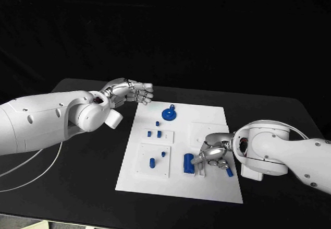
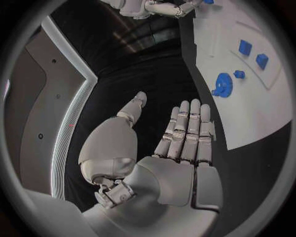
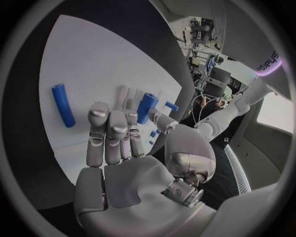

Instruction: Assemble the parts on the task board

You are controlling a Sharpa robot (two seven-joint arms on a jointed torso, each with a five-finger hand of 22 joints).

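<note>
1. My left hand [image 1: 129, 93] hovers over the black table [image 1: 79, 182] just off the far left corner of the task board [image 1: 180, 186]. It holds nothing; in the left wrist view its fingers [image 2: 185, 133] lie straight and side by side, with the thumb standing apart.
2. My right hand [image 1: 214, 153] hovers over the board near its right edge, about midway along it. Its fingers [image 3: 111, 131] are bunched together and bent toward the board. I cannot tell whether they pinch anything.
3. A blue cylinder [image 1: 188, 163] lies on the board just beside my right hand, toward the near edge.
4. A smaller blue peg [image 1: 229, 171] lies by the right edge of the board, just beside the same hand.
5. In the right wrist view the same blue cylinder [image 3: 147, 107] lies close ahead of my fingertips.
6. A blue gear [image 1: 169, 113] sits near the far edge of the board, well apart from my right hand and nearer my left.
7. Several small blue parts [image 1: 156, 135] sit on raised white blocks on the left half of the board, between the gear and the near edge.
</note>
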